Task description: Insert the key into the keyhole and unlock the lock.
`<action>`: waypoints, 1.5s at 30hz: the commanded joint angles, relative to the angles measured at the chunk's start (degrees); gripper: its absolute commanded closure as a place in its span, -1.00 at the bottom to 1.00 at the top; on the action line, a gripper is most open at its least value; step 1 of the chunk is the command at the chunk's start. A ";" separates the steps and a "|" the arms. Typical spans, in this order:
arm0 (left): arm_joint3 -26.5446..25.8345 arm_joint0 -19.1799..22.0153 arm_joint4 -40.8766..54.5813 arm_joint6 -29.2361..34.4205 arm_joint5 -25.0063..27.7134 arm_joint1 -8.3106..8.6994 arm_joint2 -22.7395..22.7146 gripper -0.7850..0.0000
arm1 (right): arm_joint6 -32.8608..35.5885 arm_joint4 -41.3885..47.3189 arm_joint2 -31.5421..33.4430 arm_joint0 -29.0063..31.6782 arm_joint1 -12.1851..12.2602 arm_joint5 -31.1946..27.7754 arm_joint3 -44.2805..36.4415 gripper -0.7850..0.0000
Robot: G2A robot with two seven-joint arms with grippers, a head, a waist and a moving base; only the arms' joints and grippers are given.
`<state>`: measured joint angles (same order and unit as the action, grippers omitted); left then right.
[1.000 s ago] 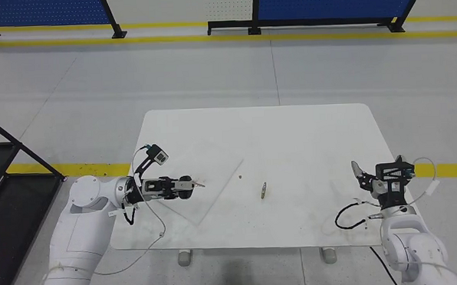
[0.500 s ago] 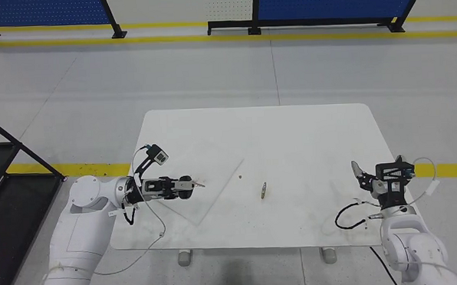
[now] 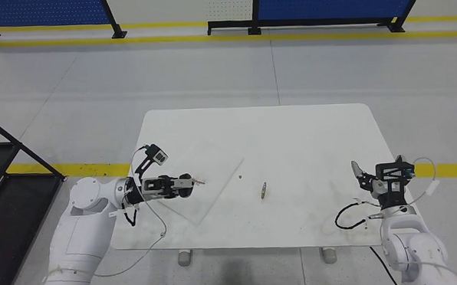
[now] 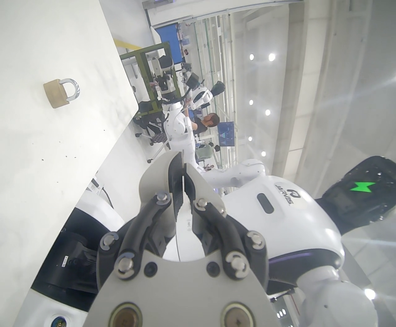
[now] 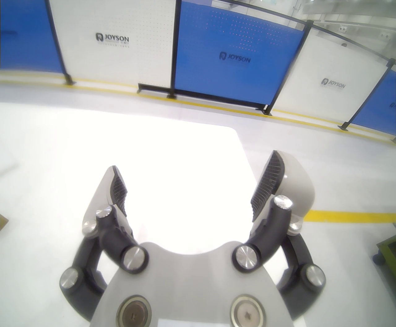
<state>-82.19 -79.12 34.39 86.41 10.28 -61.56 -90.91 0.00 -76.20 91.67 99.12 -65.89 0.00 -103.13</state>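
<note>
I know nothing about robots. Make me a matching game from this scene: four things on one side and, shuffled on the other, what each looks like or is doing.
Things:
1. left pincer
2. right pincer
3. padlock
4. table

States:
A. white, with rounded corners
B. shut on a thin key
C. resting on the table, brass body, silver shackle
D. open, holding nothing

Pairs: 1-B; 2-D; 3-C; 4-A

Top cam faces down at table [image 3: 305,139]; wrist cams low, close, share it.
</note>
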 commanded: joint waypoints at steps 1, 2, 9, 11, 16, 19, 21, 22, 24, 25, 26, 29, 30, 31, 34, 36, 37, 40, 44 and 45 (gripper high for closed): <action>0.24 -0.12 0.70 0.34 -0.02 0.16 -0.43 1.00 | 0.00 0.00 0.00 0.00 0.00 0.00 0.00 -1.00; 0.31 -0.23 0.95 0.23 0.07 0.23 -0.62 1.00 | 0.00 0.00 0.00 0.00 0.00 0.00 0.00 -1.00; 0.16 -1.27 1.67 -2.02 1.27 0.64 -1.95 1.00 | 0.00 0.00 0.00 0.00 0.00 0.00 0.00 -1.00; 0.00 -1.62 1.79 -2.33 1.47 0.75 -2.22 1.00 | 0.00 0.00 0.00 0.00 0.00 0.00 0.00 -1.00; 0.09 -2.02 2.19 -2.92 1.82 1.13 -3.49 1.00 | 0.00 0.00 0.00 0.00 0.00 0.00 0.00 -1.00; 0.32 -2.06 2.66 -2.96 1.92 1.32 -4.12 1.00 | 0.00 0.00 0.00 0.00 0.00 0.00 0.00 -1.00; 0.44 -2.16 3.10 -2.95 1.94 1.48 -4.58 1.00 | 0.00 0.00 0.00 0.00 0.00 0.00 0.00 -1.00; 0.43 -2.21 3.05 -3.00 2.02 1.55 -4.73 1.00 | 0.00 0.00 0.00 0.00 0.00 0.00 0.00 -1.00; 0.42 -2.22 3.31 -3.01 1.99 1.65 -4.90 1.00 | 0.00 0.00 0.00 0.00 0.00 0.00 0.00 -1.00; 0.42 -2.23 3.37 -2.98 1.97 1.70 -4.91 1.00 | 0.00 0.00 0.00 0.00 0.00 0.00 0.00 -1.00; 0.44 -2.23 3.44 -2.98 1.91 1.74 -4.88 1.00 | 0.00 0.00 0.00 0.00 0.00 0.00 0.00 -1.00; 0.29 -2.07 3.66 -2.22 1.87 1.82 -4.64 1.00 | 0.00 0.00 0.00 0.00 0.00 0.00 0.00 -1.00; 0.29 -2.07 3.66 -2.22 1.87 1.82 -4.64 1.00 | 0.00 0.00 0.00 0.00 0.00 0.00 0.00 -1.00; 0.29 -2.07 3.66 -2.22 1.87 1.82 -4.64 1.00 | 0.00 0.00 0.00 0.00 0.00 0.00 0.00 -1.00; 0.29 -2.07 3.66 -2.22 1.87 1.82 -4.64 1.00 | 0.00 0.00 0.00 0.00 0.00 0.00 0.00 -1.00; 0.29 -2.07 3.66 -2.22 1.87 1.82 -4.64 1.00 | 0.04 0.07 -0.06 -0.02 -0.01 -0.05 0.00 -1.00; 0.29 -2.07 3.66 -2.22 1.87 1.82 -4.64 1.00 | 0.45 0.07 -0.36 -0.10 -0.04 -0.54 -0.07 -1.00; 0.29 -2.07 3.66 -2.22 1.87 1.82 -4.64 1.00 | 2.66 -0.94 -1.59 -0.46 -0.11 -1.62 -0.71 -1.00; 0.29 -2.07 3.66 -2.22 1.87 1.82 -4.64 1.00 | 6.79 -2.32 -4.20 -0.67 -0.27 -3.07 -1.86 -1.00; 0.29 -2.07 3.66 -2.22 1.87 1.82 -4.64 1.00 | 7.58 -2.83 -4.76 -0.75 -0.31 -3.17 -2.16 -1.00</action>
<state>-81.90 -81.19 38.06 84.19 12.15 -59.74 -95.56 6.68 -78.52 87.47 98.44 -66.16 -3.03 -105.01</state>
